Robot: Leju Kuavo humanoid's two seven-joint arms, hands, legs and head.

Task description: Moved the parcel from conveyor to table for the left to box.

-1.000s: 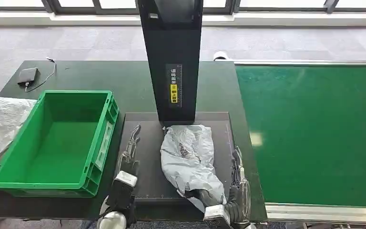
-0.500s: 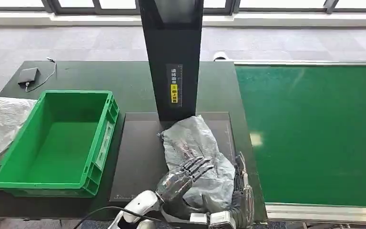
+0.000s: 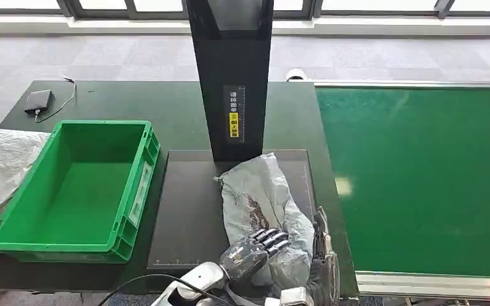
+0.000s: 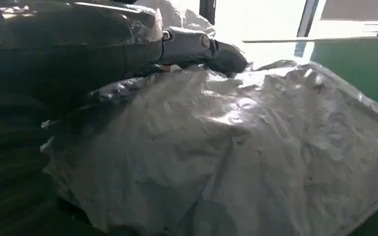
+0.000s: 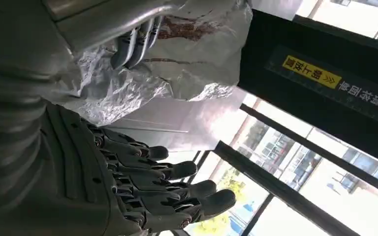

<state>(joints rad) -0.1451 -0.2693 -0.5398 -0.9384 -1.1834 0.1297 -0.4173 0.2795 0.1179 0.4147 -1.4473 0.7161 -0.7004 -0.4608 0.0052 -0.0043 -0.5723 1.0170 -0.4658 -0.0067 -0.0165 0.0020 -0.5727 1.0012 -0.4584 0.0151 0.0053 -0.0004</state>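
The grey plastic parcel (image 3: 255, 194) lies crumpled on the black mat (image 3: 188, 210) in front of the scanner post. My left hand (image 3: 257, 247) reaches across from the near side and rests on the parcel's near end, open, fingers over the top. In the left wrist view the parcel (image 4: 236, 157) presses against the palm with the thumb (image 4: 197, 46) over it. My right hand (image 3: 323, 255) stands just right of the parcel at the mat's edge, fingers straight and apart, holding nothing. The right wrist view shows that hand (image 5: 152, 196), the parcel (image 5: 187, 64) and the left hand's fingers (image 5: 138, 44).
An empty green crate (image 3: 134, 191) sits left of the mat. The tall black scanner post (image 3: 230, 76) rises behind the parcel. The green conveyor (image 3: 421, 178) runs along the right. A pile of grey bags (image 3: 0, 166) lies far left, a small black device (image 3: 37, 101) at the back.
My left arm swung from the mat's left side across to the parcel's near end and came down on it. The parcel spread out a little. The right hand stayed put.
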